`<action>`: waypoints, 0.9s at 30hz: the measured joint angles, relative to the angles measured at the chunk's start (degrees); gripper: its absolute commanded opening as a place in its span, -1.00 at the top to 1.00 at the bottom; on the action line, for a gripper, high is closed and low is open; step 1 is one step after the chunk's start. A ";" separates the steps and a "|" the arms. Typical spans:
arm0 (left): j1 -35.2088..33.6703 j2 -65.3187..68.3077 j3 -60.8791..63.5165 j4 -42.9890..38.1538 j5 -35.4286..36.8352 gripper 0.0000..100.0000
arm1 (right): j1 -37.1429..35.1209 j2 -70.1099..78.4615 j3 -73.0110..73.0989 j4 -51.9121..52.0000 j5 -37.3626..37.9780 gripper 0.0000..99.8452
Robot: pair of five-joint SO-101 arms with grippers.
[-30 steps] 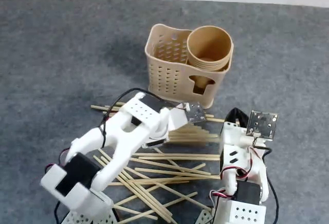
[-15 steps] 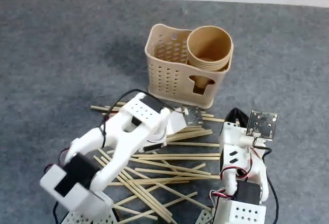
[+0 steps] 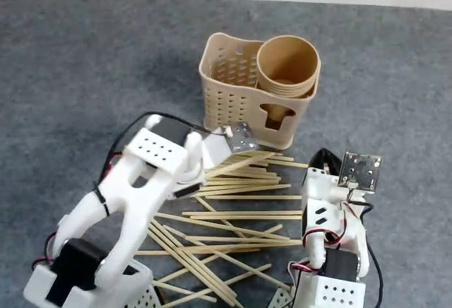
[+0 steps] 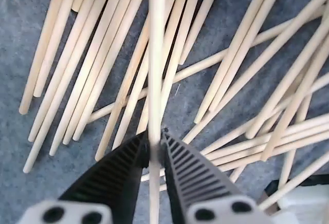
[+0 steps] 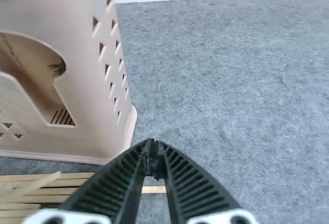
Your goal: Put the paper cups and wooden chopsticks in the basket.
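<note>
Many chopsticks lie crisscrossed on the worktop between the arms. Just beyond, the left pincer is clamped on one chopstick, holding it above the others, near the basket. The right pincer is closed and empty beside the basket's foot. Cups stand stacked inside the basket. Each chopstick looks light, stiff and smooth, so it may swivel; a firm grip near the middle should keep it level for dropping in.
</note>
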 measured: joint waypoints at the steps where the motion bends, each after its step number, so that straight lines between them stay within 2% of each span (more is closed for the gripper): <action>1: -0.53 -0.09 0.70 0.00 -1.05 0.99 | 0.00 0.00 0.00 0.00 0.00 0.98; 10: -5.45 -0.62 4.57 0.09 -3.43 0.99 | 0.00 0.00 0.00 0.00 0.00 0.98; 14: -5.19 -1.76 3.60 3.78 -3.43 0.99 | 0.00 0.00 0.00 0.00 0.00 0.98; 21: -5.45 -13.19 0.18 10.55 -3.78 0.99 | 0.00 0.00 0.00 0.00 0.00 0.98; 27: -5.36 -23.30 -2.99 11.52 -3.78 0.99 | 0.00 0.00 0.00 0.00 0.00 0.98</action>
